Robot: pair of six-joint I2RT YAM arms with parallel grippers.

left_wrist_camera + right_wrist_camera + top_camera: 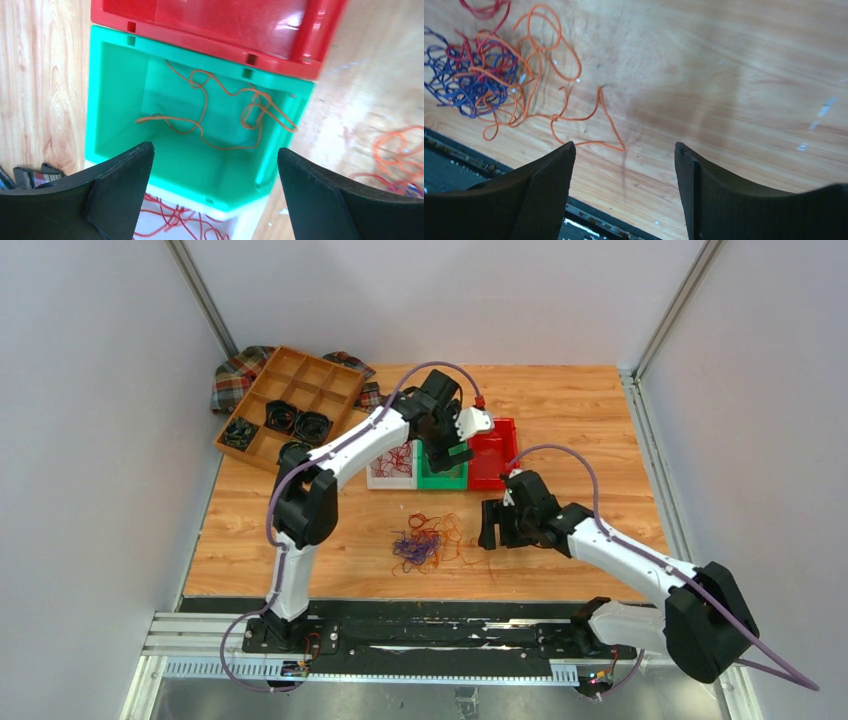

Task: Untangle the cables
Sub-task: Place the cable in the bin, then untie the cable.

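**Now sorting wire by wire: one arm over the bins, one beside the tangle**

Evidently the left gripper [215, 152] is hanging over the green plastic bin [96, 105]. Its black fingers [120, 185] are spread wide and gripping nothing. A single thin orange wire [205, 117] is lying loose on the bin's floor. That placement is pointing to a drop-off spot: the green bin is sitting between a red plastic bin [225, 20] and a white plastic bin [392, 478], touching both. Thin red wires [170, 220] are showing in the white one, so each bin is probably taking its own kind of wire.

The cables [428, 543], a small clump of hair-fine red, orange and purple wires, are lying on the wooden tabletop [600, 420]. They are sitting in front of the bins, apart from them.

The right gripper [624, 147] is hovering just beside the clump on its right, jaws parted and empty. It is pointing down at bare wood, where one orange strand [584, 117] is trailing out of the knot. Sitting that low and close, it is likely lining up on a loose strand rather than the dense purple core, since a free end should be sliding out more cleanly. Most of the tangle is waiting to be separated.
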